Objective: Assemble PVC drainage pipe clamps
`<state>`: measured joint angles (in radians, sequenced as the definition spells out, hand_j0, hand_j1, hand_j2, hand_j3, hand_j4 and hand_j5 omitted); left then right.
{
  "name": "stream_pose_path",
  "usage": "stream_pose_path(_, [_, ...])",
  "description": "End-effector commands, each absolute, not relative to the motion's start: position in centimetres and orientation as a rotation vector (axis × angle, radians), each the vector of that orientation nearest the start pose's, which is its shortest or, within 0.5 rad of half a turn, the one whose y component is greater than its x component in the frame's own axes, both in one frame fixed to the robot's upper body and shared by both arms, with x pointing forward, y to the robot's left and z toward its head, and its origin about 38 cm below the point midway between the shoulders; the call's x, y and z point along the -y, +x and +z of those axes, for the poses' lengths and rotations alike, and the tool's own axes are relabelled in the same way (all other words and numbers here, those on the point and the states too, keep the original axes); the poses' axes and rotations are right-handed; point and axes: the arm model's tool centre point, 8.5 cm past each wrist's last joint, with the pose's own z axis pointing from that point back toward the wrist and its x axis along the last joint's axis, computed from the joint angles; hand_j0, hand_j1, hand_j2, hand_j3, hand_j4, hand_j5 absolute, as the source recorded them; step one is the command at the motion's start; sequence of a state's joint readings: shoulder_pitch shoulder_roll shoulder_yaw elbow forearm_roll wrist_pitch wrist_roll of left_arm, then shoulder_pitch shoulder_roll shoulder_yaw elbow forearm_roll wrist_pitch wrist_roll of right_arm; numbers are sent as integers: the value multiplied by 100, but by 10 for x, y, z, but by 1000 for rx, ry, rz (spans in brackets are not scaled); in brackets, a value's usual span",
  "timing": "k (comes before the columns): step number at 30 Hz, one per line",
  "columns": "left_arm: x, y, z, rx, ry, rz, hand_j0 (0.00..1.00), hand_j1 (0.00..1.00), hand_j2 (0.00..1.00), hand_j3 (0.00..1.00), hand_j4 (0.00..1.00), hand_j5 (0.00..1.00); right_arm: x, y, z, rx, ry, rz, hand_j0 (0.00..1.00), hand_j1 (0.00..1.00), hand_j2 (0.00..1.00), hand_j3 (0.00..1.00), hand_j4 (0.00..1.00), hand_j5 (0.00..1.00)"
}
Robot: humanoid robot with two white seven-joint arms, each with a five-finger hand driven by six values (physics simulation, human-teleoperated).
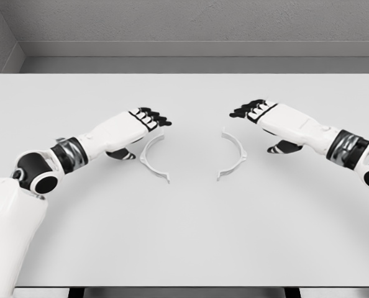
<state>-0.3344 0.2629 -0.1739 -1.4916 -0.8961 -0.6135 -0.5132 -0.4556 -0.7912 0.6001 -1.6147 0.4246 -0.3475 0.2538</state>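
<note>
White worktop (pixel 184 236) carries two clamp halves lying apart, left half (pixel 153 159) beside the left hand (pixel 142 124), right half (pixel 233 154) near the right hand (pixel 268 118), fingers loosely extended, holding nothing; thin arcs could skid if nudged.

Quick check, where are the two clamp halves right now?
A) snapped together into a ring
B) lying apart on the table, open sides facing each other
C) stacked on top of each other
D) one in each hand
B: the left clamp half and right clamp half lie separately on the table with a gap between them, curves bowing outward; neither the left hand nor the right hand holds one.
</note>
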Motion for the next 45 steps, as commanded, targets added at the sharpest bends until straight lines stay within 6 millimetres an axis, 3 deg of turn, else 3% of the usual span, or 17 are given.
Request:
stream_pose_path(1, [-200,421,142,1603,495,-1861,100,100,100,100,100,100,268,406,182,1561,-446,1829,100,100,100,100,100,100])
stream_pose_path(8, [-197,422,142,1612,489,-1853,100,100,100,100,100,100,260,406,171,1514,-421,1868,100,100,100,100,100,100])
stream_pose_path(12, [-200,426,139,1595,484,-1849,100,100,100,100,100,100,258,416,151,1481,-396,1828,100,100,100,100,100,100])
stream_pose_path(20, [-200,428,138,1587,482,-1849,100,100,100,100,100,100,252,423,150,1488,-403,1823,100,100,100,100,100,100])
stream_pose_path(31, [-186,428,138,1610,460,-1858,100,100,100,100,100,100,245,424,150,1499,-395,1826,100,100,100,100,100,100])
stream_pose_path(41, [-171,431,142,1630,466,-1862,100,100,100,100,100,100,243,437,143,1481,-407,1804,100,100,100,100,100,100])
stream_pose_path(43, [-174,434,145,1629,476,-1856,100,100,100,100,100,100,236,436,140,1488,-391,1808,100,100,100,100,100,100])
stream_pose_path(45, [-179,449,144,1600,474,-1848,100,100,100,100,100,100,233,435,139,1487,-384,1816,100,100,100,100,100,100])
